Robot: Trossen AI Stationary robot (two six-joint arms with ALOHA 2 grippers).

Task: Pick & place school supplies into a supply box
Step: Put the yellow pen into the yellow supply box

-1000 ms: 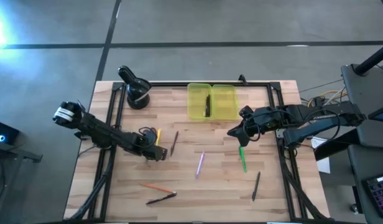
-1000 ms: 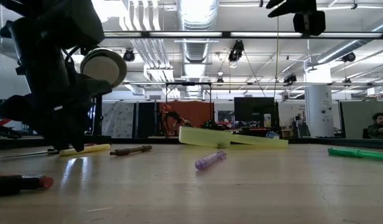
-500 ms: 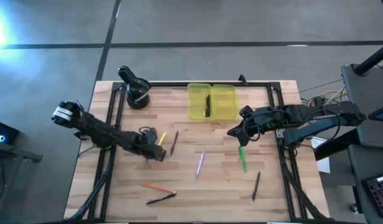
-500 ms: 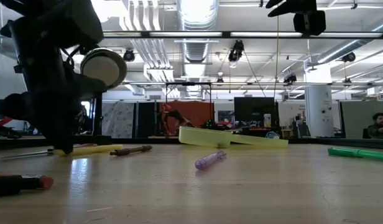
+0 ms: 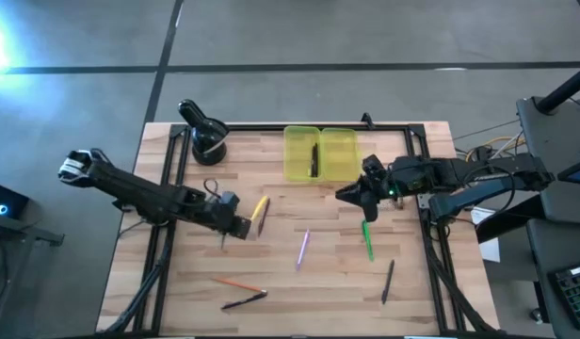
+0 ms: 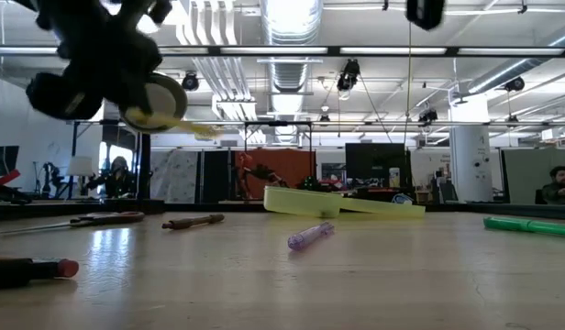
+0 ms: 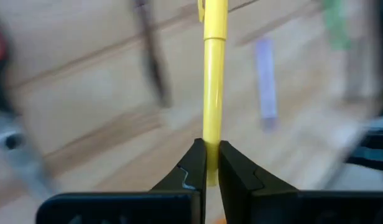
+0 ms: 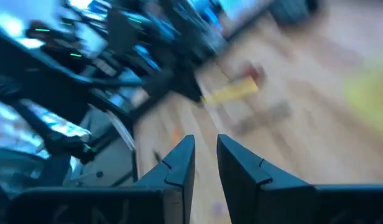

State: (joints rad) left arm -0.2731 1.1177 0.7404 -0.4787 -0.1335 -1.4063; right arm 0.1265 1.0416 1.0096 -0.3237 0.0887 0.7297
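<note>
The supply box [image 5: 321, 153], a translucent yellow hinged case, lay open flat near the far edge of the table, its two shallow halves side by side. A dark pen [image 5: 314, 158] lay lengthwise in it near the hinge. A yellow pen [image 7: 214, 74] was clamped at one end, lifted clear of the wood, in front of the box on its left. Beside it lay a brown pencil [image 5: 264, 218]. A purple pen [image 5: 303, 248] lay straight in front of the box, a green marker [image 5: 367, 240] further right, a black pen [image 5: 388, 281] beyond that. An orange pencil [image 5: 238, 283] and another black pen [image 5: 244, 301] lay farthest from the box.
</note>
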